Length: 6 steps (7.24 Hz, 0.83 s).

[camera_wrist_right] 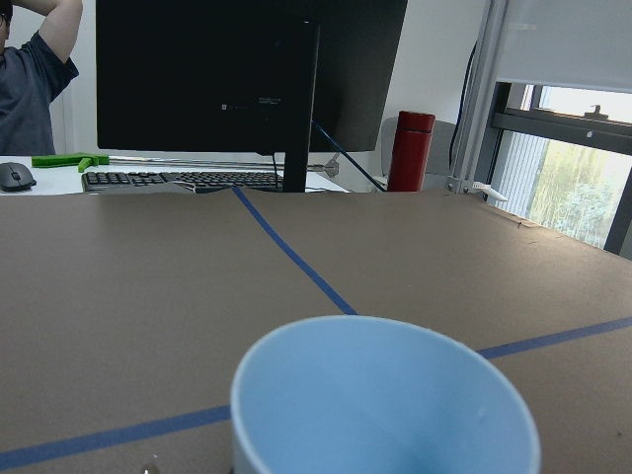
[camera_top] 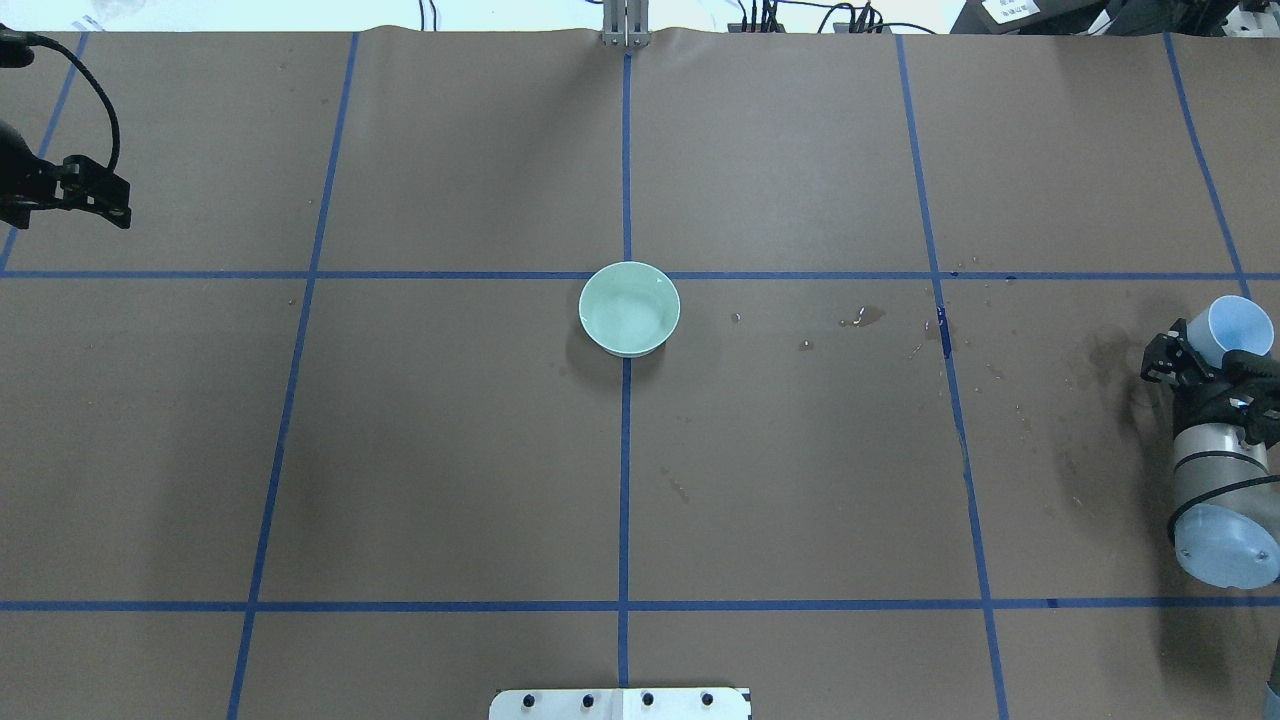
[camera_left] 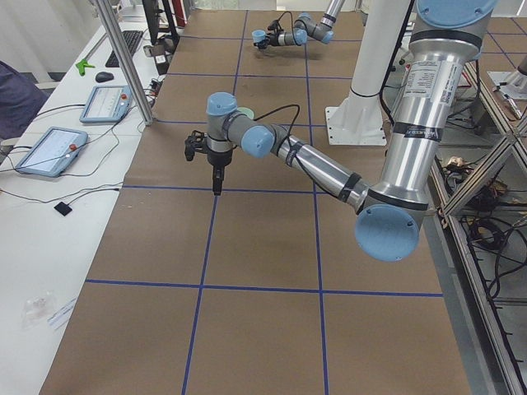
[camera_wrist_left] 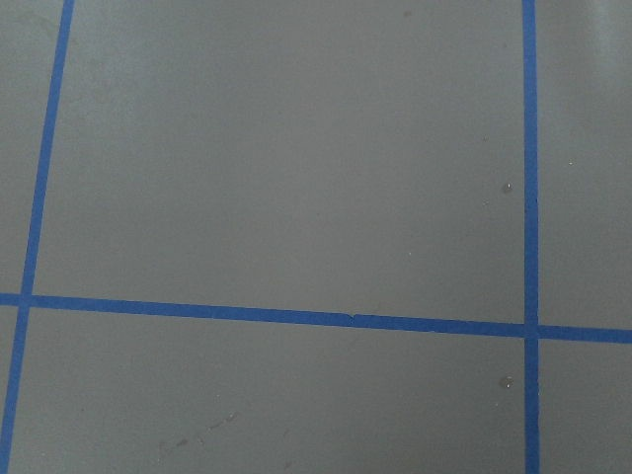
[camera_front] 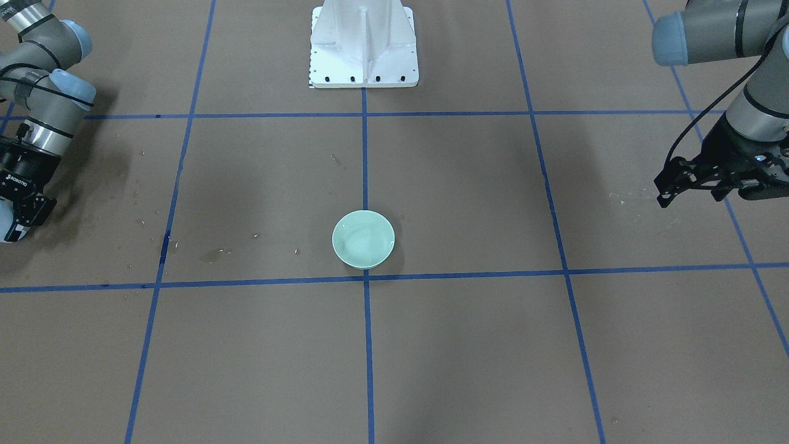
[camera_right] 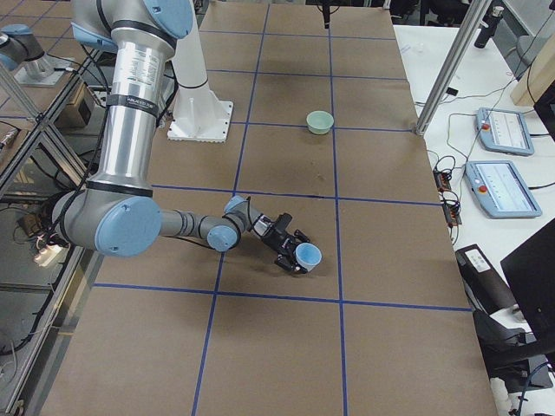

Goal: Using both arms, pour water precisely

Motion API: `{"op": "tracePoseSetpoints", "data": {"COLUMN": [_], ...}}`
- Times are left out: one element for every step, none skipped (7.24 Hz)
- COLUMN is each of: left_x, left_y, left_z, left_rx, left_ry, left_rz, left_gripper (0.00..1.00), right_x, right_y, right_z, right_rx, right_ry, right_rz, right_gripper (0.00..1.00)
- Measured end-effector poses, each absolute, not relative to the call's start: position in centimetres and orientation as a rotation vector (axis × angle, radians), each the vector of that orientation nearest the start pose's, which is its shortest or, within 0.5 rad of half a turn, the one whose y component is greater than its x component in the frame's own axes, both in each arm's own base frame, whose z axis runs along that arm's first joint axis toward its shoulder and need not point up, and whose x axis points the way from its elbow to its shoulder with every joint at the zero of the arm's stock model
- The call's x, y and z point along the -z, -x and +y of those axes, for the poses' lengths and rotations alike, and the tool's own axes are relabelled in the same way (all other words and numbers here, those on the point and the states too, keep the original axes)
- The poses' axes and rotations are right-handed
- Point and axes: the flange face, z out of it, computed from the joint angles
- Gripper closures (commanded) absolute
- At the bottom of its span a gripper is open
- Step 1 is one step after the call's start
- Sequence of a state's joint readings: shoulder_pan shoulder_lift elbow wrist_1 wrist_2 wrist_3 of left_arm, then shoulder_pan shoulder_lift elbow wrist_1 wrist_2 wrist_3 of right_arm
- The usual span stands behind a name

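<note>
Though cropped frontally, right hand (camera_top: 1205, 352) clasps cup (camera_top: 1242, 322) overhead.

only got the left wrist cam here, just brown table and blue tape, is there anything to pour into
observer: a pale green bowl sits mid-table on the centre tape line
operator: who has the cup
observer: the right gripper holds a light blue cup near the table's right end, far from the bowl
operator: and my side
observer: the left gripper hangs empty over the table's left end
</note>
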<state>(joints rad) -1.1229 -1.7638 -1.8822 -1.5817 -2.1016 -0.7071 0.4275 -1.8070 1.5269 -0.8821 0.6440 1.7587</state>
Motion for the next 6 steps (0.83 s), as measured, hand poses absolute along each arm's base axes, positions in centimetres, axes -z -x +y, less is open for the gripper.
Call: {"op": "tracePoseSetpoints", "data": {"left_x": [-41.53, -41.52, -41.53, -41.55, -41.58, -41.59], "left_y": [-16.53, -16.52, -16.48, -16.45, -16.45, -16.44], "left_z": [-53.54, -53.54, -53.55, -53.55, -53.54, -53.54], "left_rx": [0.111, 0.111, 0.111, 0.112, 0.112, 0.113], "left_ry": [-0.139, -0.139, -0.139, -0.139, -0.139, -0.138], "left_rz": [0.709, 0.71, 0.709, 0.709, 0.709, 0.709], "left_gripper": [0.0, 0.0, 0.0, 0.0, 0.0, 0.0], "right_x": [-69.99, -70.09, -70.17, -70.23, -70.27, -70.31], "right_y": [26.85, 26.75, 26.65, 26.61, 26.57, 26.45], "right_z": [-35.66, -35.64, -35.62, -35.59, -35.55, -35.43], "right_rx": [-0.753, -0.752, -0.751, -0.75, -0.749, -0.747], "right_ry": [-0.982, -0.988, -0.993, -0.995, -0.995, -0.994], "right_rz": [-0.271, -0.267, -0.264, -0.262, -0.261, -0.261], "right_gripper": [0.01, 0.01, 0.01, 0.01, 0.01, 0.01]}}
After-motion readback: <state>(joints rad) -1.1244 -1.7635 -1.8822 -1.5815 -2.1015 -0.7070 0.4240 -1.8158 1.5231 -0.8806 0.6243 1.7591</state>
